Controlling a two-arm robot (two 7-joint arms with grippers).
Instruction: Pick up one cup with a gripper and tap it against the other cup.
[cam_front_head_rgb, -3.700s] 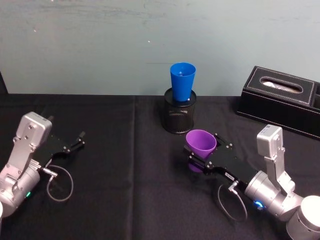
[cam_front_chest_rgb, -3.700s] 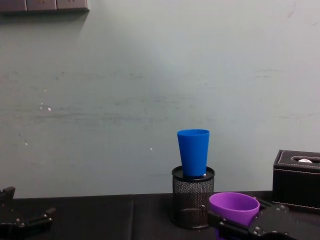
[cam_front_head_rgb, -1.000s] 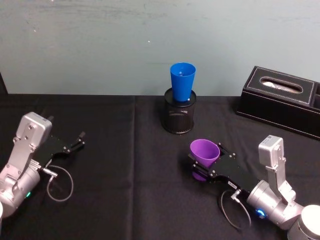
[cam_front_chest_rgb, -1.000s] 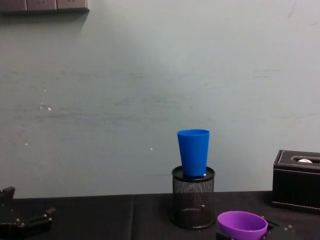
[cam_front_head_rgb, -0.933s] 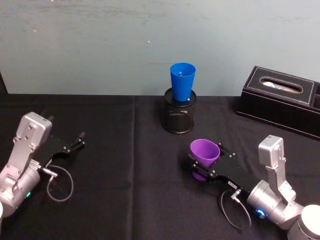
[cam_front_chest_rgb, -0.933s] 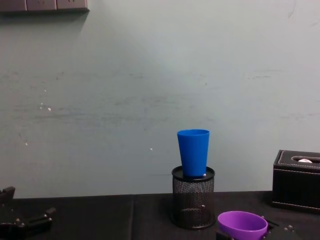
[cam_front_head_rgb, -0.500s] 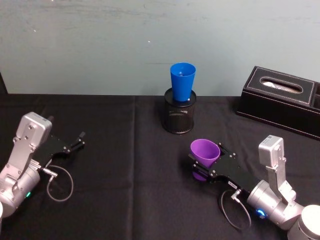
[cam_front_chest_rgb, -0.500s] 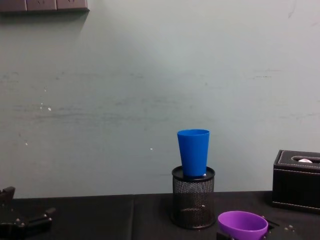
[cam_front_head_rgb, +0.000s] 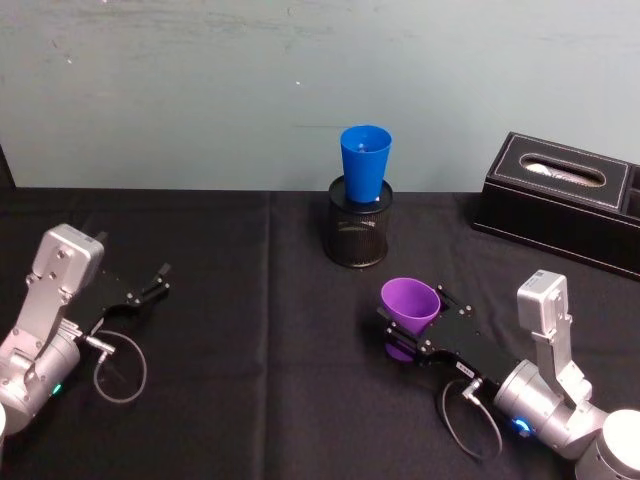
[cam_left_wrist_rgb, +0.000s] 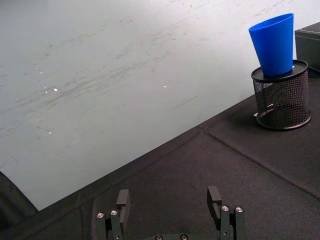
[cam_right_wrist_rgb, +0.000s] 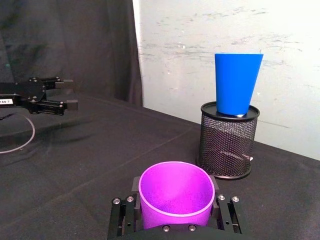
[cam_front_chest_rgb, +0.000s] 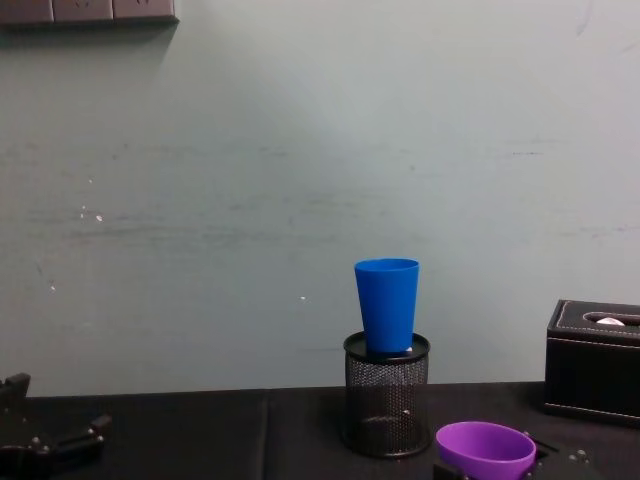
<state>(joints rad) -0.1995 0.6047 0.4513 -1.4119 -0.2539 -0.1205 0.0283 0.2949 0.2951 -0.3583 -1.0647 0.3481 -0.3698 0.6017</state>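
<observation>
Head view: the right gripper (cam_front_head_rgb: 408, 322) is clamped on the purple cup (cam_front_head_rgb: 409, 303), near but apart from the blue cup (cam_front_head_rgb: 365, 160), which stands on a mesh holder (cam_front_head_rgb: 357, 238) on the bench (cam_front_head_rgb: 250, 340). Left wrist view: the left gripper (cam_left_wrist_rgb: 168, 197) is parked with its fingers apart.

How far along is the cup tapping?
Done: the right gripper grips the purple cup. In hand: it holds it upright, apart from the blue cup on the mesh holder. Left, likely: letting go of the purple cup. The left gripper sits open, far left.

Cup (cam_front_head_rgb: 365, 165) on pen holder (cam_front_head_rgb: 358, 240), second cup (cam_front_head_rgb: 408, 306) before it, tissue box (cam_front_head_rgb: 560, 210) right.
</observation>
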